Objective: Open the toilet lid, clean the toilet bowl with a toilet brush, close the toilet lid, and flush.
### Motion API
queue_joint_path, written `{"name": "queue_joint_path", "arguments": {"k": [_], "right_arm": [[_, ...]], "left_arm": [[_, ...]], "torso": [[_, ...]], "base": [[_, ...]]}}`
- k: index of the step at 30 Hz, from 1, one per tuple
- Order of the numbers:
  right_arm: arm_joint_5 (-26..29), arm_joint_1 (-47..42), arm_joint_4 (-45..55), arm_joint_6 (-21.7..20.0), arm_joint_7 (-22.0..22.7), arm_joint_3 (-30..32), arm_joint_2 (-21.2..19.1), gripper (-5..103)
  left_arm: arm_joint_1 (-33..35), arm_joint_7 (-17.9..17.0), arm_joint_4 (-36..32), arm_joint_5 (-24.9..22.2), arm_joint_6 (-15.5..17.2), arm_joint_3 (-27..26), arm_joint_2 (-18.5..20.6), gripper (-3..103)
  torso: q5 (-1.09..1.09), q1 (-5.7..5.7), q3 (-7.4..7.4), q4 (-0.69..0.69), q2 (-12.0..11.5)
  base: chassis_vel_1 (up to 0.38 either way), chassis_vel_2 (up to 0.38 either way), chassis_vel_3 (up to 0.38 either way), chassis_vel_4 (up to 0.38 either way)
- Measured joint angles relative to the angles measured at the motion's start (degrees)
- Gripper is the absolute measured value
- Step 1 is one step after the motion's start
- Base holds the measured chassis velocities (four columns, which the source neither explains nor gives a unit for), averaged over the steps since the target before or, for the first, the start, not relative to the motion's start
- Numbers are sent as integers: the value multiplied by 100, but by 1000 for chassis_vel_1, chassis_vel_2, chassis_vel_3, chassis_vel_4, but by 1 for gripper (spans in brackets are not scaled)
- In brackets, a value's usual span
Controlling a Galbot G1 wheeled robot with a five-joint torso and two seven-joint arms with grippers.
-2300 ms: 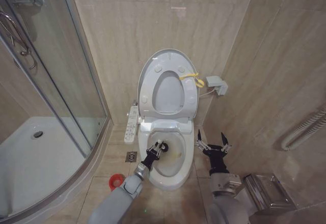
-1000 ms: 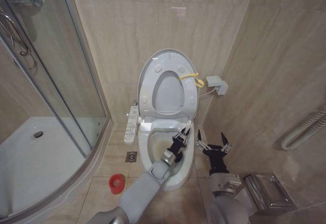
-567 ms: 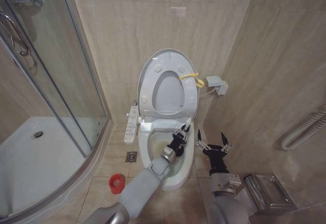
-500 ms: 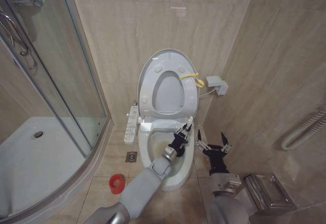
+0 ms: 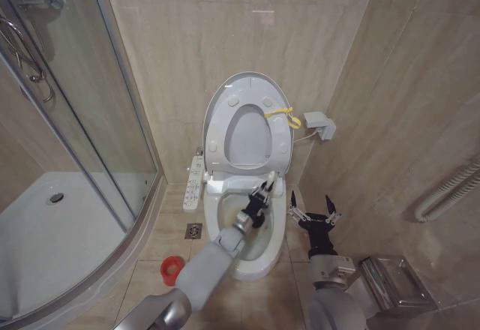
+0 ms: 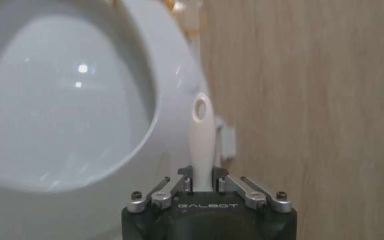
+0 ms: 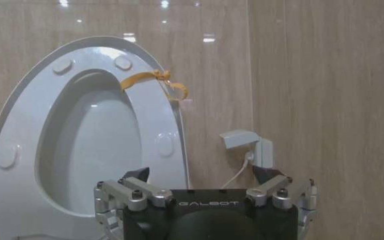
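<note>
The toilet lid (image 5: 225, 97) stands raised against the wall together with the seat ring, a yellow strap (image 5: 283, 113) at its rim. Below lies the open toilet bowl (image 5: 232, 220) with yellowish staining. My left gripper (image 5: 258, 199) hangs over the bowl's back right part, shut on the toilet brush's white handle (image 5: 270, 178), which points up. In the left wrist view the handle (image 6: 201, 145) rises from between the shut fingers; the bristle head is hidden. My right gripper (image 5: 313, 213) waits open beside the bowl's right side, facing the raised lid (image 7: 18, 125).
A red cup (image 5: 172, 270) stands on the floor left of the toilet. The long control panel (image 5: 194, 182) runs along the bowl's left side. A glass shower enclosure (image 5: 90, 157) takes the left. A wall box (image 5: 319, 125) and metal paper holder (image 5: 394, 285) are on the right.
My left gripper carried the brush from the bowl's back left across to its right, then a little back to the left. The right arm has stayed still.
</note>
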Motion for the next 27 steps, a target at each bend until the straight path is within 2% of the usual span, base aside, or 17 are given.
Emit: {"name": "queue_joint_path", "arguments": {"k": [4, 12, 19, 27], "right_arm": [[0, 0, 0, 0, 0, 0, 0, 100], [0, 0, 0, 0, 0, 0, 0, 100], [0, 0, 0, 0, 0, 0, 0, 100], [0, 0, 0, 0, 0, 0, 0, 100]], "left_arm": [[197, -2, -270, -97, 95, 172, 15, 19], [297, -42, 49, -12, 86, 283, 155, 19], [233, -83, -371, -7, 97, 265, 154, 19], [330, -73, -125, 133, 101, 281, 119, 19]], "torso": [[0, 0, 0, 1, 0], [0, 0, 0, 4, 0], [0, 0, 0, 0, 0], [0, 0, 0, 2, 0]], "base": [[0, 0, 0, 0], [0, 0, 0, 0], [0, 0, 0, 0], [0, 0, 0, 0]]}}
